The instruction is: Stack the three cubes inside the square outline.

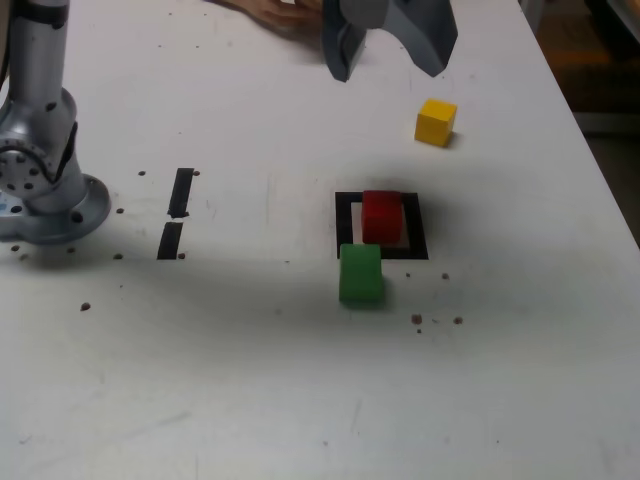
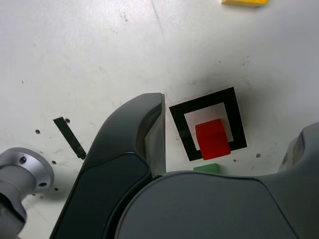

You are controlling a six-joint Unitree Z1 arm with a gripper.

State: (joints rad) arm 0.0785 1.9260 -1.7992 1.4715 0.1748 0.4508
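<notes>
- Hung high over the far side of the white table (image 1: 300, 400), gripper (image 1: 390, 55) with fingers (image 1: 343, 55) spread wide and nothing between them.
- Sat inside the square outline (image 1: 345, 215), red cube (image 1: 381, 216), on the white centre and toward the near edge of the frame.
- Rested just outside the outline's near edge, green cube (image 1: 360, 273), on the table at the near corner on the exterior view's left; touching the tape or not, could not tell.
- Stood well apart, yellow cube (image 1: 436, 121), beyond the outline toward the exterior view's right, below the raised fingers.
- Nothing stacked: all three cubes directly on the table.
- Lay off to the exterior view's left, two short black tape strips (image 1: 180, 192), near the arm's base (image 1: 45, 190).
- Showed at the far table edge, a hand (image 1: 275, 12).
</notes>
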